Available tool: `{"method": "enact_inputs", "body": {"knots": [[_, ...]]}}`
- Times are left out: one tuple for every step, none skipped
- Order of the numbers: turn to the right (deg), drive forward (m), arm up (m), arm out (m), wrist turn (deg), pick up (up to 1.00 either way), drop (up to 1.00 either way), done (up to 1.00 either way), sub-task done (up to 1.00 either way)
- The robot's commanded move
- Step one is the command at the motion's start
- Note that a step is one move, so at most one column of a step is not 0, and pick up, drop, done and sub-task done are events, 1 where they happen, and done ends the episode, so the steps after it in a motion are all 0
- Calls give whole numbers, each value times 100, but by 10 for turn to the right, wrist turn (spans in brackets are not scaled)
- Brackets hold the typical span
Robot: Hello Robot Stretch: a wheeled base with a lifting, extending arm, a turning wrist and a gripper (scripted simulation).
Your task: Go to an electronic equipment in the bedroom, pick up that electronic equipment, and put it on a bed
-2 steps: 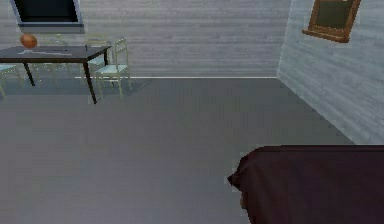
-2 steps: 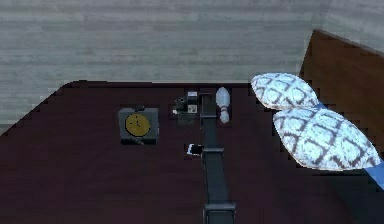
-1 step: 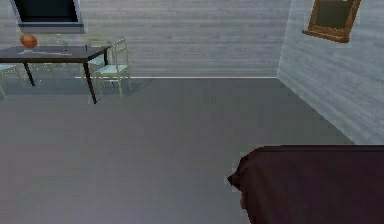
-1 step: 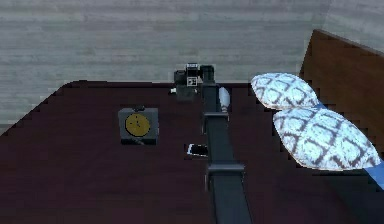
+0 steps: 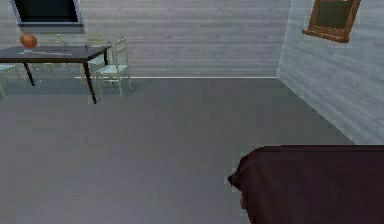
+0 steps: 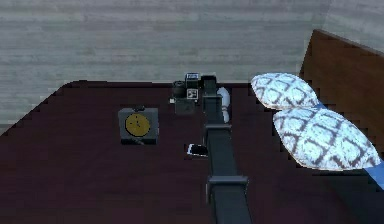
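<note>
The jaws hang over the bed; their state and load cannot be told. One square clock stands upright on the bed, left of and nearer than the jaws. One small flat device lies just left of the arm, long axis roughly left-right. Two pillows lie at the right.

1. Bed: dark maroon cover, flat; one corner shows at the forward view's lower right.
2. Small flat dark slab, pale-edged, phone-like: lying on the cover, just beside my arm.
3. Dark square piece with a round yellow face: upright on the cover, near the slab.
</note>
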Motion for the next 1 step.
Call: {"method": "enact_inputs", "body": {"knots": [[0,0,0,0,0,0,0,100,0]]}}
